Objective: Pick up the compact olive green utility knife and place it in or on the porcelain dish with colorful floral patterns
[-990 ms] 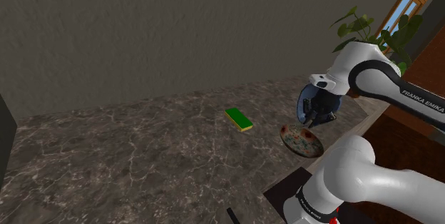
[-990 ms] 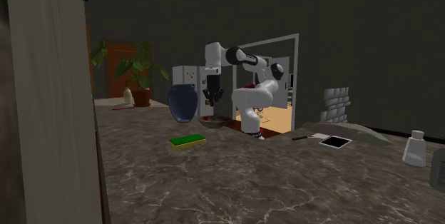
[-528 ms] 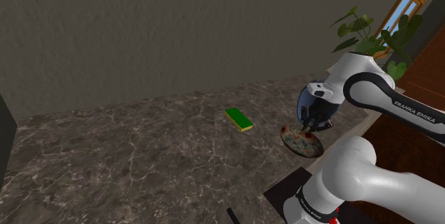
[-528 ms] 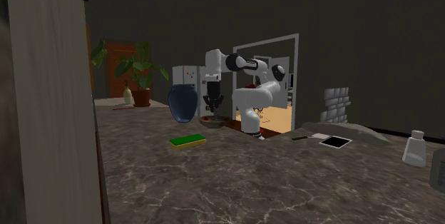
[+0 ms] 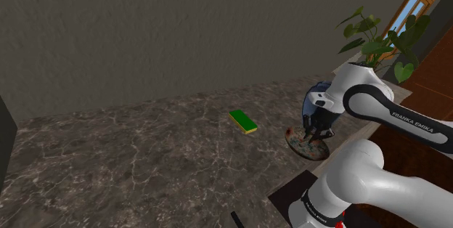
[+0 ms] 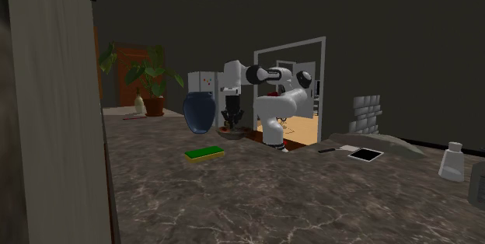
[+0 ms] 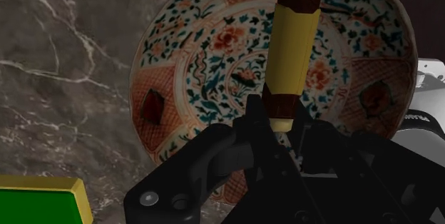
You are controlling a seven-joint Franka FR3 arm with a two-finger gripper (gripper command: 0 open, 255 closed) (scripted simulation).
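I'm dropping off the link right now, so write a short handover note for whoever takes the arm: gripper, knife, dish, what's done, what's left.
Gripper: shut on the knife, clasping one end.
Knife: yellow-olive with brown bands, held over the floral dish; whether it touches the dish cannot be told.
Dish: on the marble counter; a green block lies apart from it.
Done: pick-up and carry to the dish.
Left: lower if needed, release, withdraw.

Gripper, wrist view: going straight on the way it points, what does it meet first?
The patterned dish, around its middle. The gripper is shut on the knife, which sticks out ahead, so its tip would likely touch first.
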